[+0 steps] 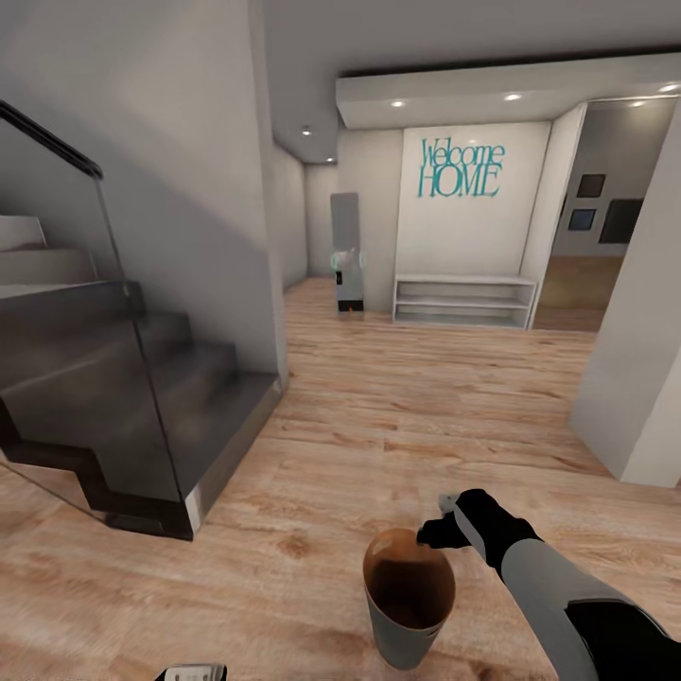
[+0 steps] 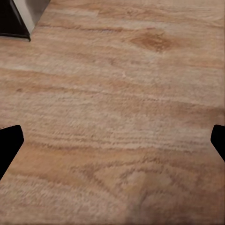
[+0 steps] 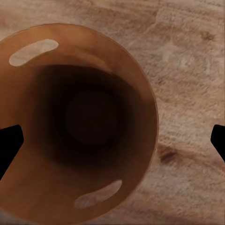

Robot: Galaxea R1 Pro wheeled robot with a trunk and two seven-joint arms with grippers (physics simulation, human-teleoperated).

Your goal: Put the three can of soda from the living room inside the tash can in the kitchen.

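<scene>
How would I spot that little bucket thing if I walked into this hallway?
From the dark staircase, look right across the wood floor toward the robot. The bin stands on the planks just below the right tool. It is a small round tapered bucket, grey outside, glossy copper-brown inside, with oval slots near its rim.

The floor (image 1: 397, 416) is light wood plank with visible grain and knots, in a soft satin finish. Just beside the right end effector (image 1: 445, 522), the tash can (image 1: 409, 605) has a matt grey outside and a glossy copper-brown inside. Farther off, the stairs (image 1: 142, 378) look dark and smooth behind a clear glass panel (image 1: 85, 312); the walls (image 1: 180, 142) are matt.
</scene>
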